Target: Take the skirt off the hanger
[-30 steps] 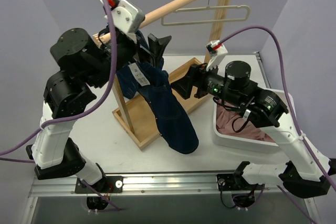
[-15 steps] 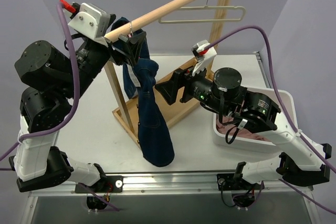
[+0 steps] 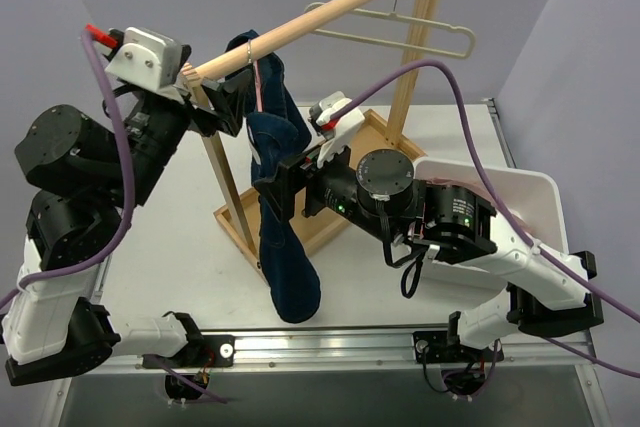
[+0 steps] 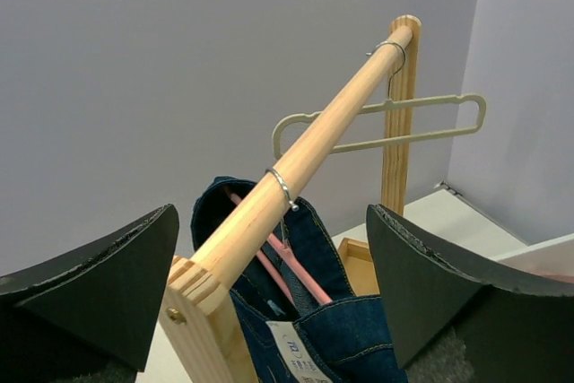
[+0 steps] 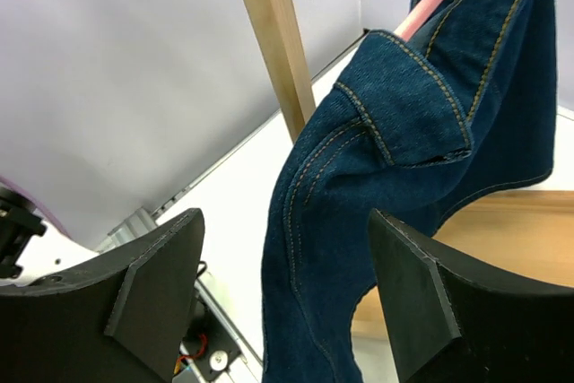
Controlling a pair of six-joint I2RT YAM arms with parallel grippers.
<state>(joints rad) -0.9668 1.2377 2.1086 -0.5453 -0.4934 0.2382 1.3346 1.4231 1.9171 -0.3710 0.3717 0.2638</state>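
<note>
The cream hanger (image 3: 468, 42) hangs bare and tilted at the far end of the wooden rail (image 3: 330, 7); it also shows in the left wrist view (image 4: 421, 136). Pink cloth is visible in the white bin; my right arm partly covers the bin (image 3: 530, 182). My left gripper (image 3: 215, 107) is open and empty, its fingers either side of the rail's near end (image 4: 269, 302). My right gripper (image 3: 285, 187) is open, with the dark denim garment (image 5: 359, 186) hanging in front of the gap between its fingers (image 5: 287, 293).
The denim garment (image 3: 280, 207) hangs on a pink hanger (image 4: 296, 271) near the rail's near end. The rack's wooden base tray (image 3: 245, 237) and uprights (image 3: 225, 182) stand mid-table. Purple cables loop over both arms.
The denim garment still hangs on the rail. My left gripper drew back to the rail end. My right arm swung left to the denim. The cream hanger tilted.
</note>
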